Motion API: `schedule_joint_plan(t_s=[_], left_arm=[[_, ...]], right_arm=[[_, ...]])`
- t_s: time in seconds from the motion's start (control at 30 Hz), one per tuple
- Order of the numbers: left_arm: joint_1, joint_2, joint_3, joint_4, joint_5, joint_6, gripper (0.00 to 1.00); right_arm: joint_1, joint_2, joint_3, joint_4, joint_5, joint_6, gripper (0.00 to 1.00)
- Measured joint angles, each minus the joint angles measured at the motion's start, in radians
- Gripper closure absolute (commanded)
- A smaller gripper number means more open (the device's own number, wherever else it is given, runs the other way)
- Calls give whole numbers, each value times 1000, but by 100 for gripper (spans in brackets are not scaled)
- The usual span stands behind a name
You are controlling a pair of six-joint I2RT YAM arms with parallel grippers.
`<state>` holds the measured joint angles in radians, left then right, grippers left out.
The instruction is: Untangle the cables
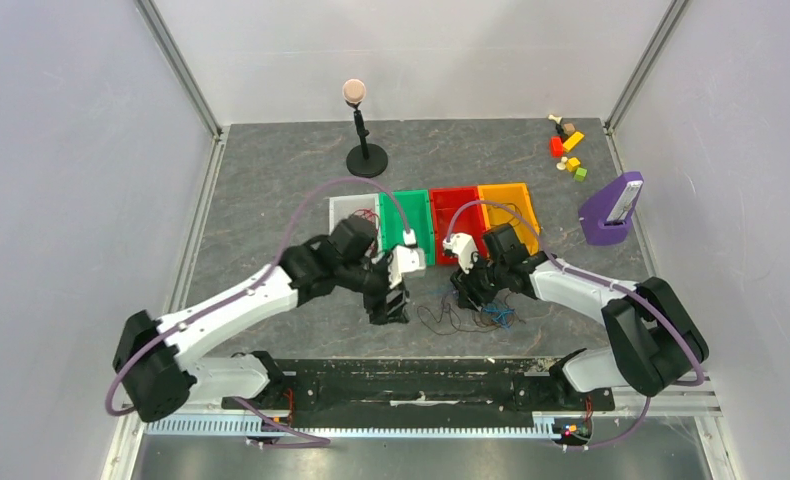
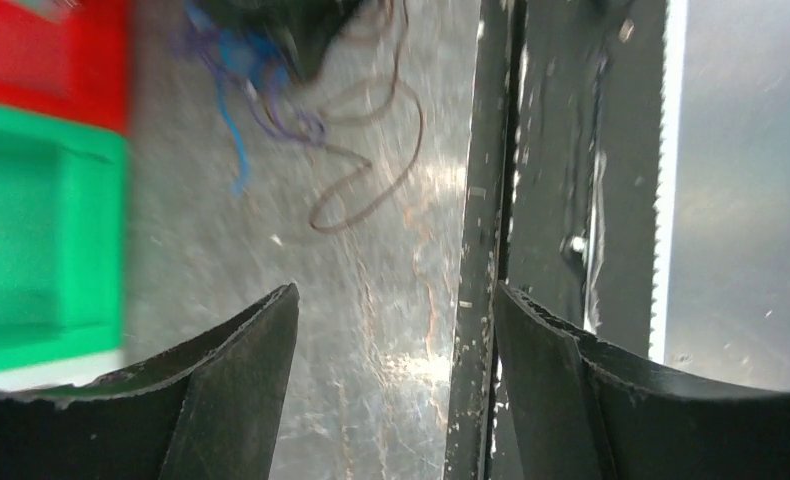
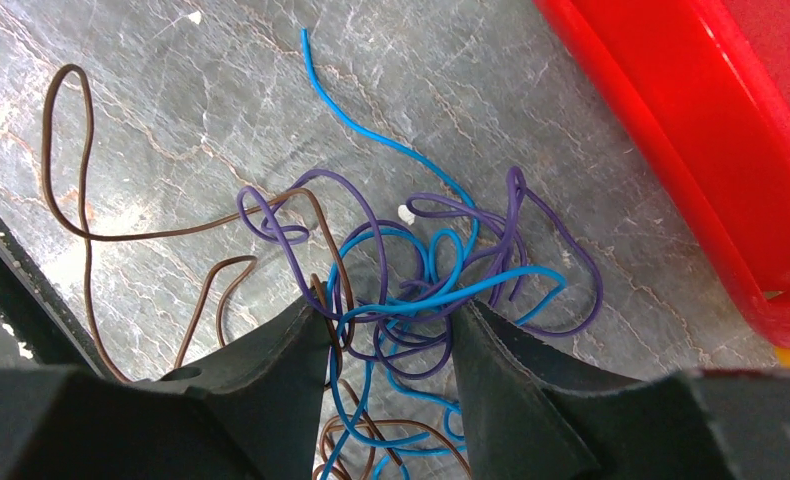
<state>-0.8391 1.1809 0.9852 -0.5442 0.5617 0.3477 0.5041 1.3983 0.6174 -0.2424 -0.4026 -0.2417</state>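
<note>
The cables (image 1: 471, 315) lie in a loose tangle on the grey table, in front of the trays. In the right wrist view, blue (image 3: 441, 290), purple (image 3: 371, 230) and brown (image 3: 81, 190) wires cross each other. My right gripper (image 3: 391, 315) is partly closed and low over the tangle, with several blue, purple and brown strands running between its jaws. In the top view it (image 1: 471, 292) sits at the tangle's far edge. My left gripper (image 1: 391, 305) is open and empty, left of the tangle. Its wrist view (image 2: 396, 300) shows bare table between the fingers and a brown loop (image 2: 371, 190) farther off.
A row of trays stands behind the grippers: white (image 1: 349, 212), green (image 1: 409, 218), red (image 1: 458, 212), orange (image 1: 509, 205). A black stand (image 1: 364, 150) is at the back. Small blocks (image 1: 568, 145) and a purple holder (image 1: 611, 210) are at the right. A black rail (image 1: 411, 375) runs along the near edge.
</note>
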Motion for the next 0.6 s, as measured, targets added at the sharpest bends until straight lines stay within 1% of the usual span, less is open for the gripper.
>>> schedule_joint_plan(t_s=[0.07,0.13,0.23,0.3,0.47,0.53,0.6], left_arm=[[-11,40,-110,71,-3,18,21],[-18,88,-153,129,-1,48,21],[-25,163,-200,273,9,128,21],[-29,186,-237,352,16,167,21],[-40,266,-284,522,17,225,23],[-40,301,-295,576,15,247,26],[-40,330,-302,616,13,266,31]], right_arm=[[0,2,2,-4,0,-3,50],[0,4,6,-10,-1,-6,51],[0,9,16,-25,-2,-7,51],[0,15,26,-38,-4,-6,51],[-3,34,50,-67,-11,-3,50],[-3,37,55,-73,-11,0,50],[-3,37,56,-74,-12,1,50]])
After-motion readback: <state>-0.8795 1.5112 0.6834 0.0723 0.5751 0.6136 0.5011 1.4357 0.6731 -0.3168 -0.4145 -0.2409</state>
